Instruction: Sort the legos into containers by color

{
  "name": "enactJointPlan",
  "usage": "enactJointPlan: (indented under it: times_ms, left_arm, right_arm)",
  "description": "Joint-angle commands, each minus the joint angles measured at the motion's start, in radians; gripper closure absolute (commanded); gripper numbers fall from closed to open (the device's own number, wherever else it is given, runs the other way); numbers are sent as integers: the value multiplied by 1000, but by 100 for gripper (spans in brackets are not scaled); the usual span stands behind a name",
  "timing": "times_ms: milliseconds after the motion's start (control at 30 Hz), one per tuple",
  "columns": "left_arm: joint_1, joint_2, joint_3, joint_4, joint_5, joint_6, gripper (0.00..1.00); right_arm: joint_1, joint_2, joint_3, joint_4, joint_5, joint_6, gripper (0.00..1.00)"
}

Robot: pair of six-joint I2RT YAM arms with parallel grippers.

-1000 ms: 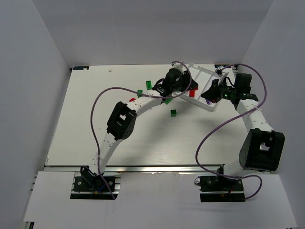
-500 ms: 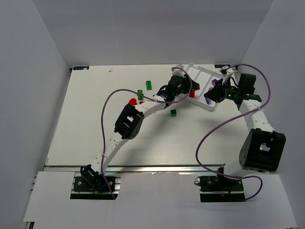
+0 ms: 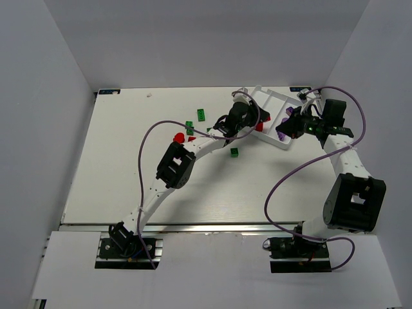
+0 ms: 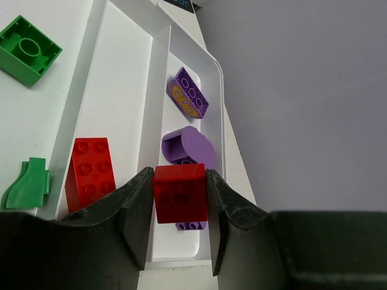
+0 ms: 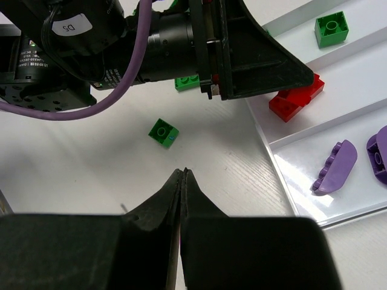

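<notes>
While both arms reach across the white table (image 3: 116, 180), the left gripper (image 4: 179, 181) holds a small red studded plastic brick (image 4: 180, 196), its black fingers (image 4: 136, 208) set narrow against the brick's two sides. The brick hangs at the end of the white rectangular plastic tray (image 4: 158, 90) nearest the wrist camera. It sits in line with the thin wall between the middle compartment and the one holding purple pieces, and which of the two it is over cannot be told.

A larger red six-stud brick (image 4: 91, 172) lies in the middle compartment. The purple compartment holds a purple brick tipped on its side (image 4: 188, 93), a rounded purple piece (image 4: 188, 145) and another purple piece (image 4: 191, 226) partly hidden under the held brick. A square green brick (image 4: 28, 49) rests in the third compartment. A curved green piece (image 4: 27, 184) shows at the frame's left edge, and whether it is inside the tray is unclear.

The right gripper (image 5: 182, 178) hovers above the table just off the tray's corner, its fingertips pressed together with nothing between them. A small green brick (image 5: 163, 132) lies on the table below it. From above, more loose bricks dot the table left of the tray: two green ones (image 3: 201, 114) (image 3: 190, 125) and a round red one (image 3: 178, 137).
</notes>
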Motion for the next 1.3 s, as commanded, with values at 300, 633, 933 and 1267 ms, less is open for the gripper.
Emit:
enactJointPlan:
  times_ms: [300,633,933,1267]
  left_arm:
    - [-9,-35,32,-37,-19,2,41]
    - [18,-269,-88,-102,-103,187,41]
    - [109,-858,-776,-236,-291,359,95]
    - [183,-1466,-1375,-470,-370,191,23]
  right_arm:
    - [-5,-27,33,-22,-27,-23,76]
    - [1,-18,71,-140,-98,-182,49]
    - [226,113,223,-358,101,-329,49]
    - [501,292,288,-214,683,141,33]
